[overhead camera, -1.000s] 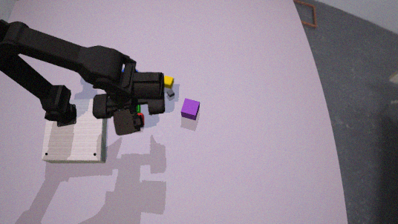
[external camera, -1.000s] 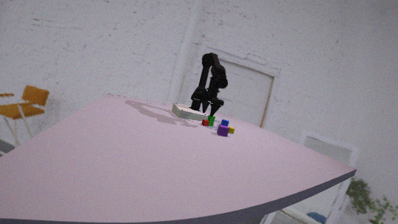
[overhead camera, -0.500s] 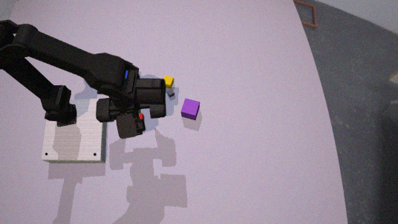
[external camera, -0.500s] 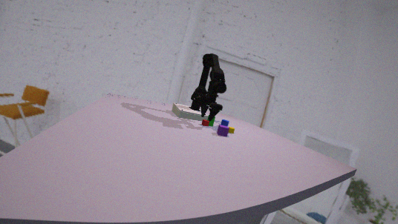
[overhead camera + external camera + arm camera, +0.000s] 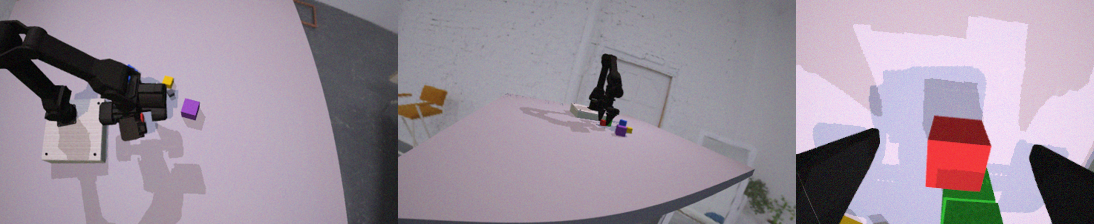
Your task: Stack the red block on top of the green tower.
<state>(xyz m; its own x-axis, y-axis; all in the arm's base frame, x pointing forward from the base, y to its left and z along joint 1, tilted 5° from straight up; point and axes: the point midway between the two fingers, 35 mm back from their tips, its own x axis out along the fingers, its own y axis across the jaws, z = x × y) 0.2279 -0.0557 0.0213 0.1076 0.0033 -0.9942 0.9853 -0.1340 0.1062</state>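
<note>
The red block (image 5: 603, 122) (image 5: 958, 160) stands on the table close beside the green tower (image 5: 609, 122) (image 5: 971, 214); whether they touch is unclear. In the top view only a sliver of the red block (image 5: 142, 117) shows, and the arm hides the tower. In the wrist view the tower shows at the bottom edge, partly behind the red block. My gripper (image 5: 956, 144) is open and empty, its fingers pointing down over the red block, one to each side of it in the wrist view, with wide gaps.
A purple block (image 5: 190, 108) (image 5: 621, 130), a yellow block (image 5: 168, 81) (image 5: 630, 130) and a partly hidden blue block (image 5: 132, 68) (image 5: 623, 122) stand near the tower. A small grey piece (image 5: 171, 93) lies by the yellow block. A pale base plate (image 5: 74, 148) (image 5: 584, 113) lies on the tower's other side.
</note>
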